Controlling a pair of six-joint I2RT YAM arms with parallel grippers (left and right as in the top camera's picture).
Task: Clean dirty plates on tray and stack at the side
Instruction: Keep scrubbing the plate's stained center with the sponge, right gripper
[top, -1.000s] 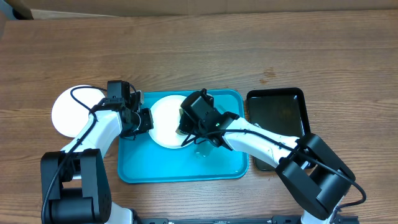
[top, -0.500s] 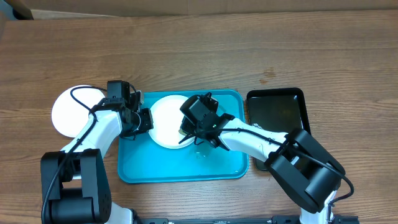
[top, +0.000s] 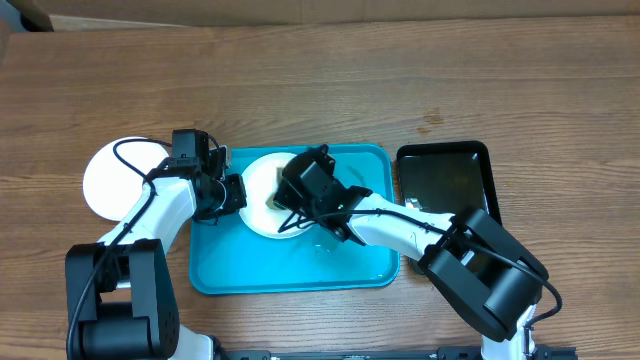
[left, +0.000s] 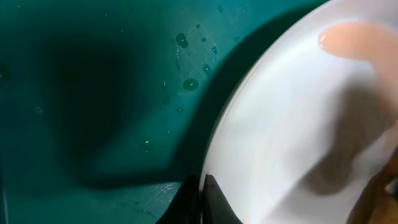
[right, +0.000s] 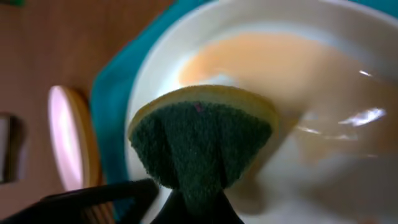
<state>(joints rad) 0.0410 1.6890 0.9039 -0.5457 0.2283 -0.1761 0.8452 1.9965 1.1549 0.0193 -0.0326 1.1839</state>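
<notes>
A white plate (top: 262, 195) lies on the turquoise tray (top: 300, 265). My left gripper (top: 236, 193) is shut on the plate's left rim; in the left wrist view the jaws (left: 200, 199) pinch the rim of the plate (left: 298, 124) over the tray (left: 93, 93). My right gripper (top: 285, 200) is shut on the green-yellow sponge (right: 202, 134) and presses it on the plate (right: 323, 112). Another white plate (top: 110, 180) sits on the table left of the tray; it also shows in the right wrist view (right: 65, 137). The yellow-green rimmed plate is not seen.
A glossy black tray (top: 448, 190) sits right of the turquoise tray. Wooden table all round. A cardboard edge runs along the far side.
My right gripper with the sponge has moved left across the plate, toward its left rim. The left arm has not moved.
</notes>
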